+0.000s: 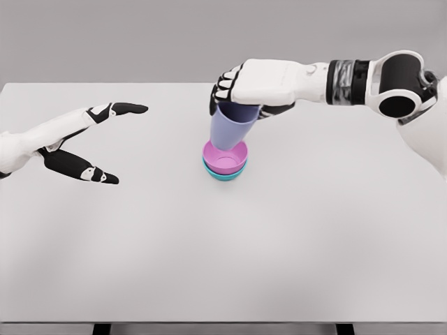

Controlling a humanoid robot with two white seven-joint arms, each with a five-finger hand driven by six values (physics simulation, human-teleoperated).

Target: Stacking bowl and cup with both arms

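White and bare, the near part of the desk (223, 279) stretches across the whole width of the head view, with two dark legs just showing under its near edge. Farther in, at the left, the left robot hand (84, 150) hovers over the desk with its fingers spread wide and relaxed, holding nothing: the thumb with its black tip points right on the near side, the long fingers reach right on the far side, and a clear gap lies between them. Near the middle of the desk a pink bowl (225, 159) sits nested inside a teal bowl (225, 174), of which only the lower rim shows beneath the pink one. A pale lavender cup (232, 127) is held upright with a slight tilt, its base still in the air above the pink bowl. The right robot hand (241, 94) grips the cup from above around its wide rim, black fingertips curled over the left side, its white arm running off to the right toward a black-and-white joint. Beyond the far edge lies a plain grey wall (140, 42).
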